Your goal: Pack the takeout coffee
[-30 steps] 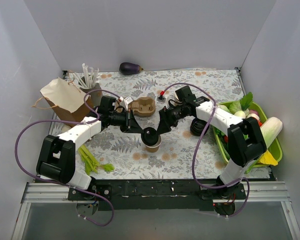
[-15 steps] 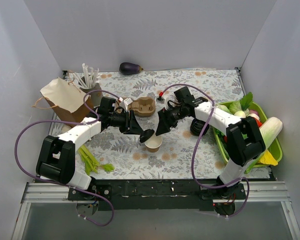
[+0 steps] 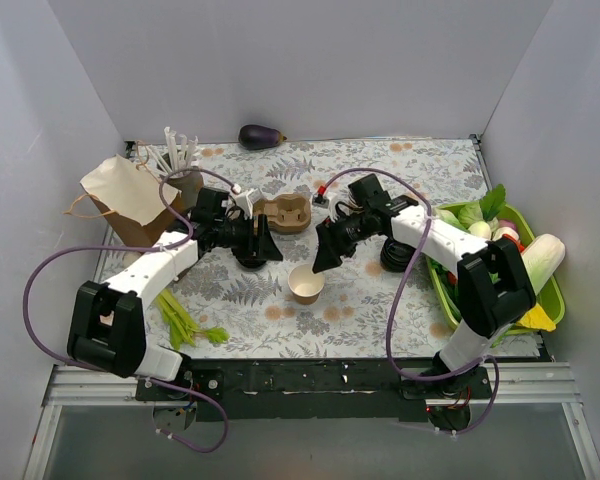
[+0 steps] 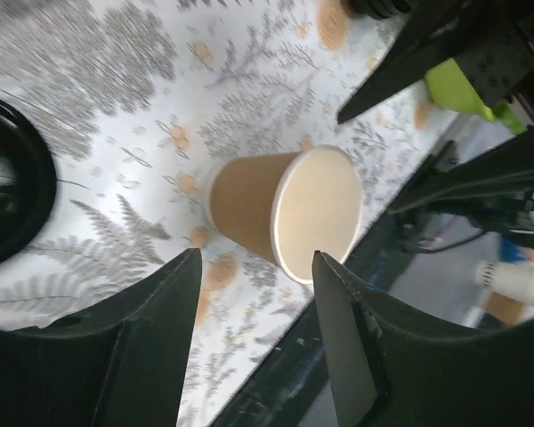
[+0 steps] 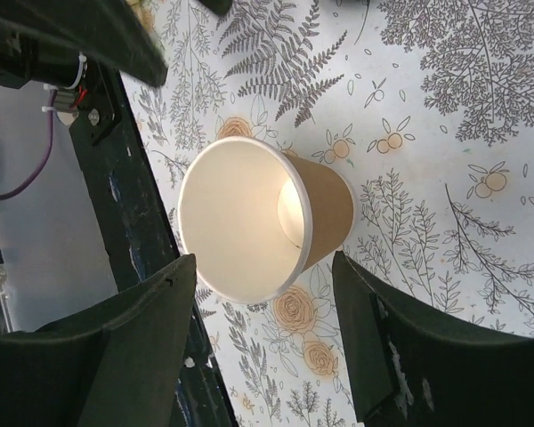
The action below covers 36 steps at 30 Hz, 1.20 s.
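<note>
Top view: even, diffuse light, bright; white walls point(image 3: 310, 60) without glare. Soft short shadows under both arms. Sharp throughout, slight bending at the edges.

Left wrist view: fingers point(image 4: 116, 356) black, underexposed, soft focus. Cloth point(image 4: 133, 53) smeared by blur at upper left. Cup point(image 4: 285, 218) fairly sharp.

Right wrist view: cup interior point(image 5: 240, 218) brightly lit, mild glow at its base. Fingers point(image 5: 98, 356) dark, blurred. Cloth print crisp.

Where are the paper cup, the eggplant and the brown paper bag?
paper cup point(image 3: 306, 285), top external view, on its open rim.
eggplant point(image 3: 259, 136), top external view, on its dark body.
brown paper bag point(image 3: 127, 195), top external view, on its side.
</note>
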Motion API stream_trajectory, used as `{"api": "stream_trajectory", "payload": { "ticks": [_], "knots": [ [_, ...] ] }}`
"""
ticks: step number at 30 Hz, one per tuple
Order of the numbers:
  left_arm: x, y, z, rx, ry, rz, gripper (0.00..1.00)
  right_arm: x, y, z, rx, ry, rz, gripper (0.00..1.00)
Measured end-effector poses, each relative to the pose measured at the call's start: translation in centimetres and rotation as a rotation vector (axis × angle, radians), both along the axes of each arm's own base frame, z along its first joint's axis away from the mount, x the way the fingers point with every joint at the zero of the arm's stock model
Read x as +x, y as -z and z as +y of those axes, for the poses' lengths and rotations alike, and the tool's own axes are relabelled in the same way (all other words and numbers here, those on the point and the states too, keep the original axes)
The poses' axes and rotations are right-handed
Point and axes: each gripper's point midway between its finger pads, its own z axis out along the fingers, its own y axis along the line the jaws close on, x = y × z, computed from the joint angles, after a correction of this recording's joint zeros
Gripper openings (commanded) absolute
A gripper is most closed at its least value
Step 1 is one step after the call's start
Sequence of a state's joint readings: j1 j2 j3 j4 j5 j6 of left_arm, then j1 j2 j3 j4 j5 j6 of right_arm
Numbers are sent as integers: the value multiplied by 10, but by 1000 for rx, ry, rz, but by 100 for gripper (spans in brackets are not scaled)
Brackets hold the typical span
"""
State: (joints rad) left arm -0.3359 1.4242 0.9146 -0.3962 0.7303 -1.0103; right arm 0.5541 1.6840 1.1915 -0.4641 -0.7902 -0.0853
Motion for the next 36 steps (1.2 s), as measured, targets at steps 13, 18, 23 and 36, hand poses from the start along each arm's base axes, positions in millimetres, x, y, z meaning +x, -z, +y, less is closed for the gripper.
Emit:
{"api": "stream_trajectory", "payload": {
  "ticks": [13, 18, 23, 36],
  "knots": [
    [33, 22, 44, 391, 203, -399, 57, 6, -51, -24, 10, 28, -205, 71],
    [42, 55, 35, 477, 249, -375, 54, 14, -60, -37, 0, 67, -251, 71],
    [45, 81, 30, 562, 268, -353, 49, 17, -61, -43, -9, 87, -255, 71],
    [60, 95, 38, 677, 219, -372, 32, 21, -60, -49, -17, 107, -252, 71]
  ]
}}
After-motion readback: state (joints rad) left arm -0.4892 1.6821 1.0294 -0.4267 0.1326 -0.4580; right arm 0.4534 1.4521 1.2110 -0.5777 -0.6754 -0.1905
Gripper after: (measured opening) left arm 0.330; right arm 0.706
